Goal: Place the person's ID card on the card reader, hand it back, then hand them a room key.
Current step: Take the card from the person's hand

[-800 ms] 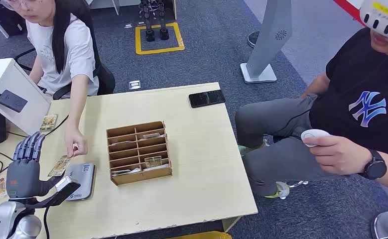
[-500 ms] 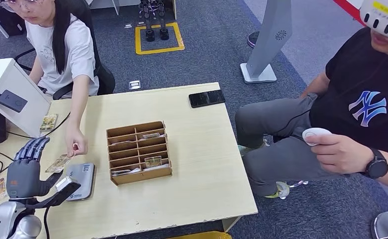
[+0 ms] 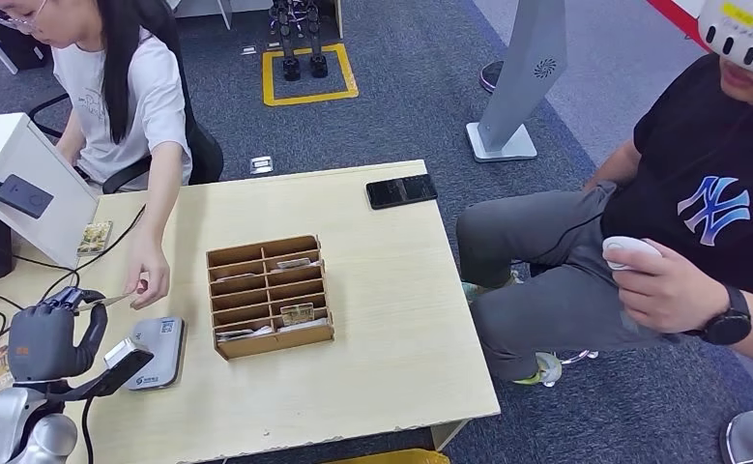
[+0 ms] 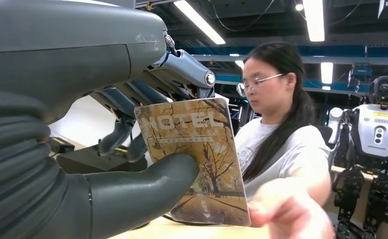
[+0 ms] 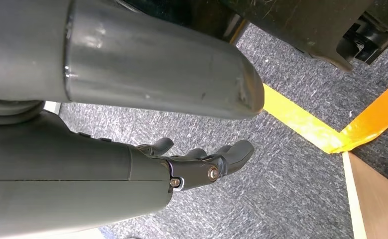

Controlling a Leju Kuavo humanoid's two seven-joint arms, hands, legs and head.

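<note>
Your robot's left hand (image 3: 48, 333) grips a thin rectangular card printed with a golden tree-lined avenue and the word HOTEL (image 4: 194, 157), thumb (image 4: 147, 186) pressed on its face and the darker fingers (image 4: 182, 67) behind it. In the head view the card (image 3: 111, 301) is held nearly upright, edge-on, above the pale wooden tabletop (image 3: 382, 280), near its left edge. Its long axis runs from your hand toward the seated person's hand (image 3: 148, 280), whose fingertips are at the far end; whether they have let go is too small to tell.

The flat grey card reader (image 3: 157, 350) lies on the tabletop just right of your left hand and a little nearer the front edge. That is the relation to watch: the card sits above and slightly beyond the reader, so the coming move looks like a short pull back and down, card tilted flat.

Your right hand (image 5: 201, 162) hangs over grey carpet beside yellow floor tape, fingers loosely curled and holding nothing. The left hand is clearly the nearer one.

A brown wooden compartment box (image 3: 270, 295) with a few cards in its slots stands mid-table, and a black phone (image 3: 401, 190) lies near the far right corner. A second person in a black shirt (image 3: 710, 203) sits to the right.
</note>
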